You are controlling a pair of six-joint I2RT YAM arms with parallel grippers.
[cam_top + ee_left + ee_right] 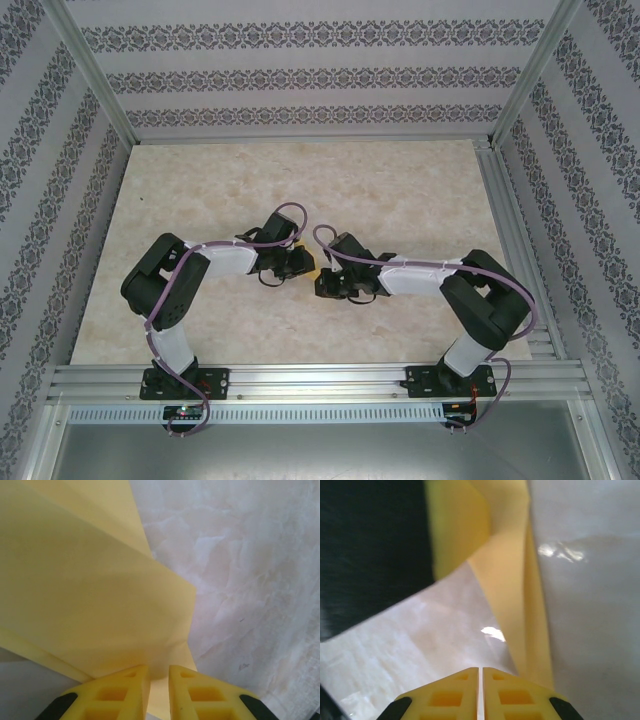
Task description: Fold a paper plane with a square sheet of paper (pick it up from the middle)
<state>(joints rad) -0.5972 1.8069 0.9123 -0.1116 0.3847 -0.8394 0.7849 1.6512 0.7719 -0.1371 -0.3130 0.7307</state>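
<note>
The square sheet of paper (311, 270) is yellow-orange and folded into layers, and only a sliver of it shows between the two grippers at the table's middle. In the left wrist view the paper (90, 590) spreads up and left with a creased flap. My left gripper (159, 669) (303, 265) is slightly open over its near edge, where a fold sits in the narrow gap. In the right wrist view a long folded strip of the paper (512, 590) runs past the right finger. My right gripper (480, 670) (325, 285) is barely open, with nothing seen in its slit. Whether the paper has the paper plane's shape I cannot tell.
The pale marble table (400, 190) lies under both arms. Aluminium rails (320, 380) run along its near edge and sides, and patterned walls enclose it. The dark body of the left arm (370, 540) looms close at the upper left of the right wrist view.
</note>
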